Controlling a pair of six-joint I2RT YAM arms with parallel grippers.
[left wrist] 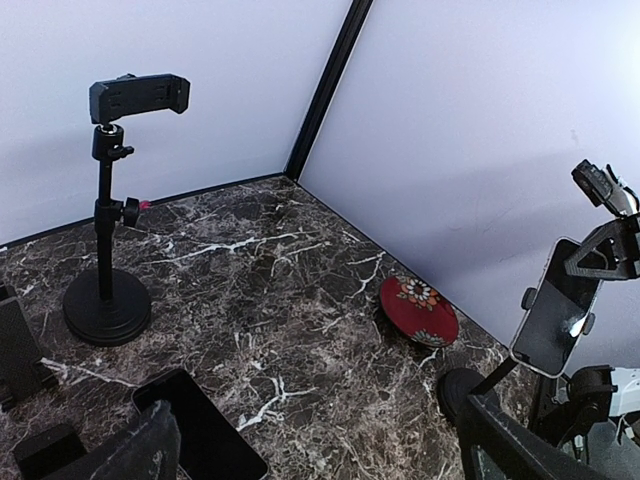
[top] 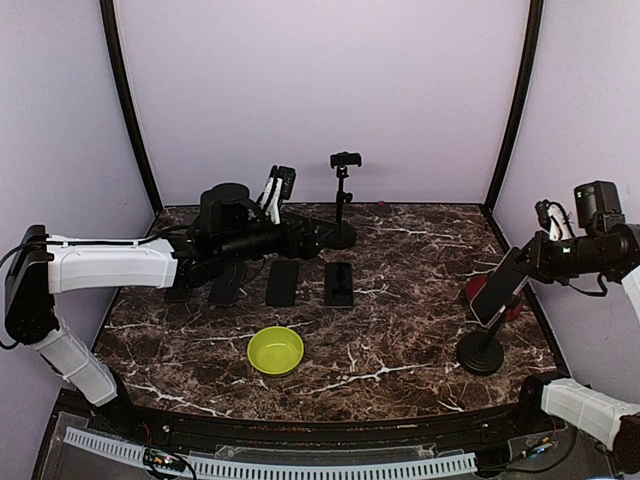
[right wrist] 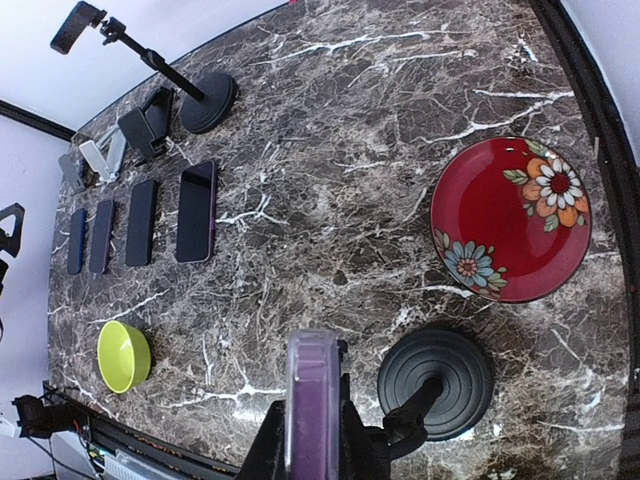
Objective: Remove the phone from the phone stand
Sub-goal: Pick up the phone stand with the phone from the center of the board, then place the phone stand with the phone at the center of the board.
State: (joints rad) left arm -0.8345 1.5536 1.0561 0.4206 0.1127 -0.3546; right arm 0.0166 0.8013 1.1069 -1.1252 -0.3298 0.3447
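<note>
Right wrist: tool [right wrist: 310, 445] seemingly around phone [right wrist: 312, 385]

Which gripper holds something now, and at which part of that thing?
The right gripper is shut on the dark purple-edged phone, pinching its upper end while it sits in the black round-based stand. The left gripper holds nothing.

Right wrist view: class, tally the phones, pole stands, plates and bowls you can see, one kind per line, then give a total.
Phones: 5
Pole stands: 2
Plates: 1
Bowls: 1
Total: 9
</note>
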